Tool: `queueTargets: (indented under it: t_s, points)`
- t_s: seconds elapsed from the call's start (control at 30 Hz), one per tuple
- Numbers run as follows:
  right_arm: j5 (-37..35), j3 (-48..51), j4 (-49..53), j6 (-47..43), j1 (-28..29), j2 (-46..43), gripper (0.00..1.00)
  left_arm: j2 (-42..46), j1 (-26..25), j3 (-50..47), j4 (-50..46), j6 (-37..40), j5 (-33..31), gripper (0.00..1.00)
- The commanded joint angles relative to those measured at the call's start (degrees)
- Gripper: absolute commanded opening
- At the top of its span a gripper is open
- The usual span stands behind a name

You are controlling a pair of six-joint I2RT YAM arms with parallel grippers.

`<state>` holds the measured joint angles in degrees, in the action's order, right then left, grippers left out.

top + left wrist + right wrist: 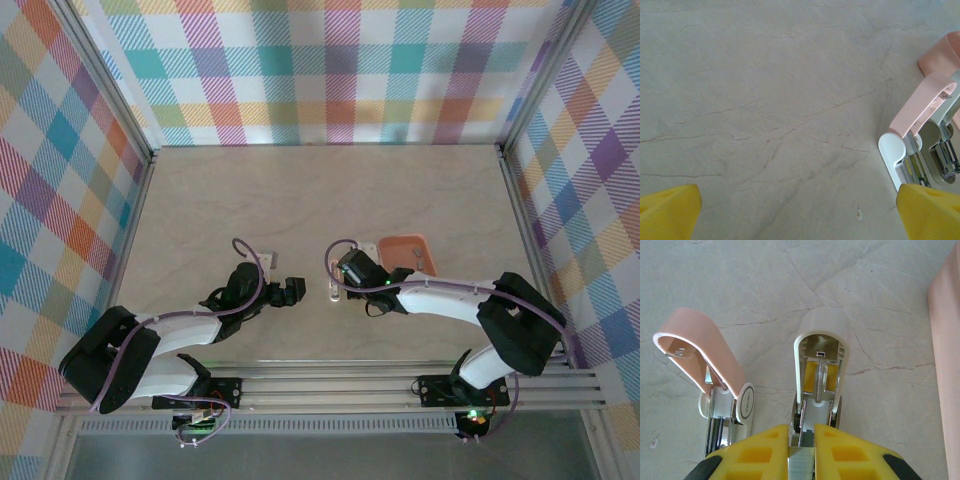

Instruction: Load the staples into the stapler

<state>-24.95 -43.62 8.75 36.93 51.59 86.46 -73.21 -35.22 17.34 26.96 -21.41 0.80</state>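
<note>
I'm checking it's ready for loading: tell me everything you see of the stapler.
The stapler is small: glossy pink plastic cover, white base, bare metal channel. The cover is swung up open, a thin spring running under it. It lies flat on the table. The right end effector, shut on staples, is beside it, not visibly touching.

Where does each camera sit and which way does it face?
Top external: above and behind the robot, looking down at the table; left gripper and right gripper show.
Left wrist: low, facing the table and open stapler; its spread yellow fingertips show.
Right wrist: low over the stapler; its yellow fingers pinch a grey metal strip.
Both wrist views share the stapler and tray.
</note>
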Motion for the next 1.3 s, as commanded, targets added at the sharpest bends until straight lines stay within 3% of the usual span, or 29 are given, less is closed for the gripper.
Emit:
queueTargets:
  t_s: [0.0, 1.27]
  points:
    - [-1.06, -1.35, 1.28, 1.2, 0.35, 0.95, 0.17, 1.21, -0.63, 0.25, -0.6, 0.98, -0.71, 1.0]
    - [-0.89, -1.48, 3.12, 2.11, 0.53, 3.5, 0.18, 0.48, -0.72, 0.69, -0.6, 1.01, -0.6, 1.0]
